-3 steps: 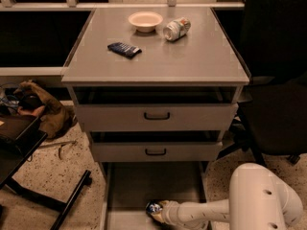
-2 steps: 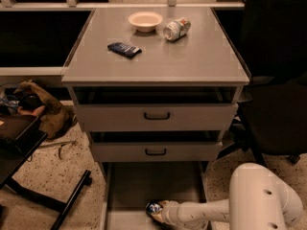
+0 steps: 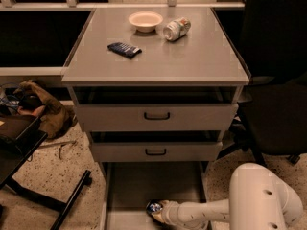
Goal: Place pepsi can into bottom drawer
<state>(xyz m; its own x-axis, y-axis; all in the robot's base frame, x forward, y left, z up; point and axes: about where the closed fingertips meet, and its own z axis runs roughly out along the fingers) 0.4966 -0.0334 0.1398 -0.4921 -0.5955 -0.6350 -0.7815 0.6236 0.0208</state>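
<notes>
The bottom drawer (image 3: pixel 144 183) is pulled out below two grey drawers with black handles. The pepsi can (image 3: pixel 154 207), a small blue can, sits low in the drawer near its front, with its blue side showing. My gripper (image 3: pixel 160 212) reaches in from the right at the end of the white arm (image 3: pixel 211 212) and is at the can, touching or holding it. The can's lower body is hidden behind the gripper.
On the cabinet top (image 3: pixel 201 56) lie a white bowl (image 3: pixel 145 20), a silver-white can on its side (image 3: pixel 176 28) and a flat dark blue packet (image 3: pixel 124 49). A black chair (image 3: pixel 276 114) stands at the right. A black stand leg (image 3: pixel 69 202) and a brown bag (image 3: pixel 41 109) are at the left.
</notes>
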